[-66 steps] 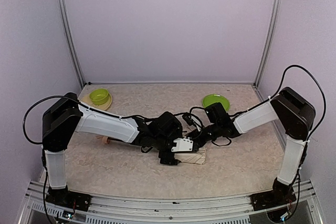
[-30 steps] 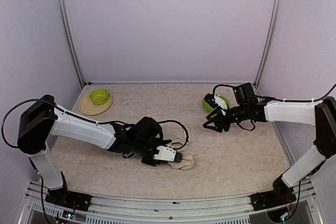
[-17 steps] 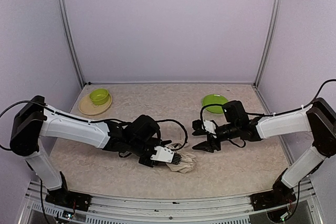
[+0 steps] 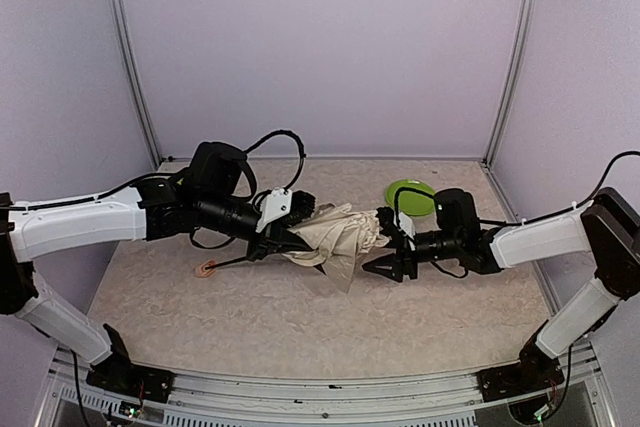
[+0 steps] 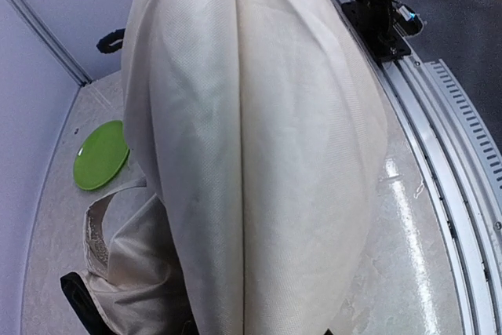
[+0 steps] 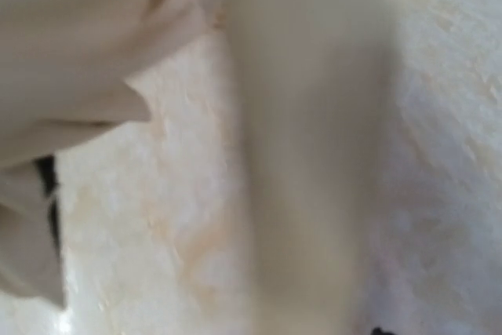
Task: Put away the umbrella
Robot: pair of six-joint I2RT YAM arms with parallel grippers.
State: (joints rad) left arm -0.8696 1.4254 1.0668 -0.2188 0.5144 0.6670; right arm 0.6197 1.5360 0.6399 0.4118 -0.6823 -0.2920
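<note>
The umbrella (image 4: 335, 232) hangs above the middle of the table, its cream canopy loosely bunched. Its thin black shaft slants down-left to the small wooden knob handle (image 4: 207, 268) near the tabletop. My left gripper (image 4: 283, 230) is shut on the umbrella where shaft meets canopy. In the left wrist view the cream fabric (image 5: 259, 139) fills the middle of the frame and hides the fingers. My right gripper (image 4: 383, 245) stands open at the canopy's right end, one finger above the fabric and one below. The right wrist view is blurred canopy (image 6: 306, 115) close up.
A green plate (image 4: 411, 193) lies at the back right, just behind the right arm; the left wrist view shows that plate (image 5: 100, 154) too. The metal rail (image 5: 439, 154) runs along the table's near edge. Lilac walls close in three sides.
The left arm has lifted the umbrella from the front of the table up and toward the back middle. The canopy's end has come to the right gripper, which has opened wider.
</note>
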